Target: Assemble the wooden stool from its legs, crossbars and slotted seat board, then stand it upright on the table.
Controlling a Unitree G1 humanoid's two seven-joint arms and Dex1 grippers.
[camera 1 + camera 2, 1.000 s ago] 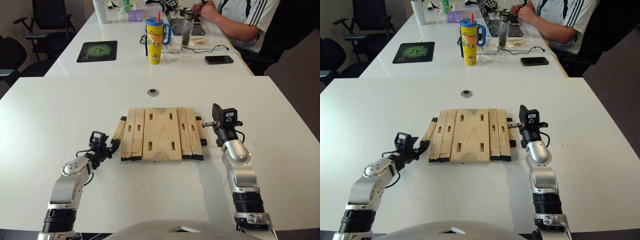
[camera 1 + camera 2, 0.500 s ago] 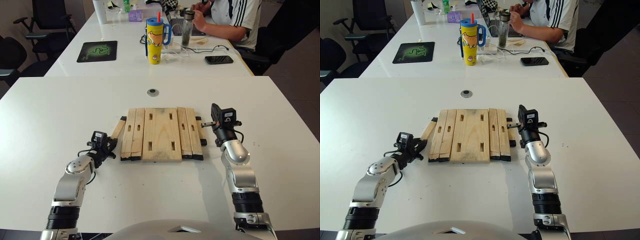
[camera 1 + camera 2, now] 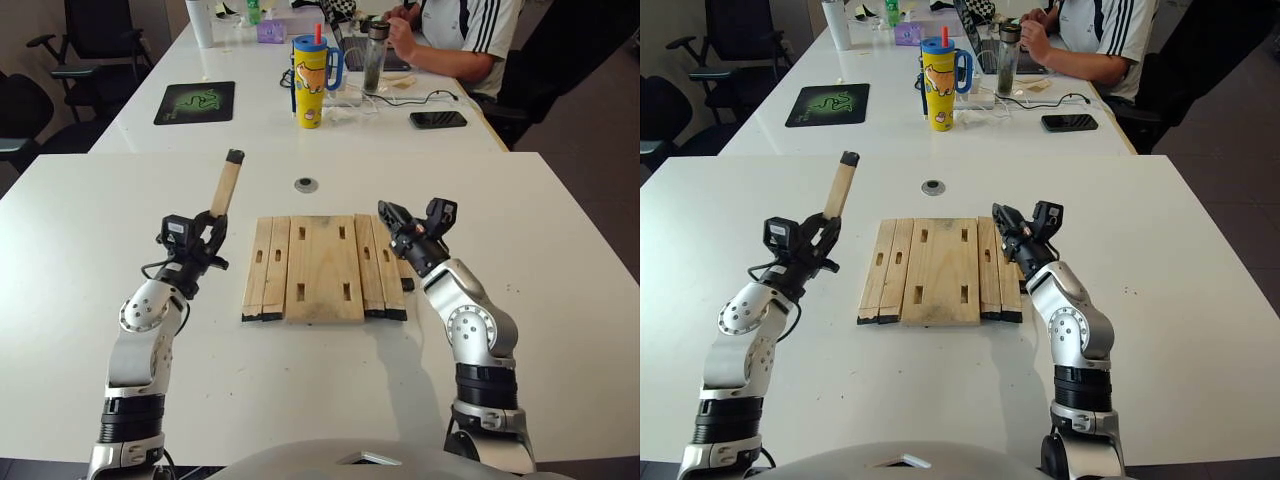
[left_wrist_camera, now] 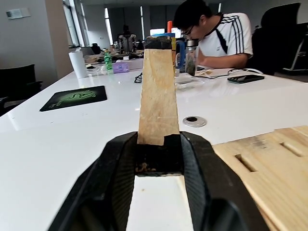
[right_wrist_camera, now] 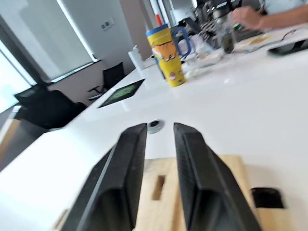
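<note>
Leg [image 3: 226,186] is being clamped pointing forward by left gripper [image 3: 207,243], left of board [image 3: 322,268]. Right gripper [image 3: 392,216] is being held slightly apart over board's right edge. Leg to be tilted over board for slotting.

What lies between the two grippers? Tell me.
The row of flat wooden boards, seen in both eye views, between the left gripper, shut on a raised wooden leg, and the right gripper over their right edge.

White table [image 3: 100,250]. Wide slotted board [image 3: 322,268] flat at centre. Pair of narrow slotted slats [image 3: 265,268] touching its left edge, second pair [image 3: 379,265] touching right edge. Round grey grommet [image 3: 305,184] just behind boards, apart.
</note>
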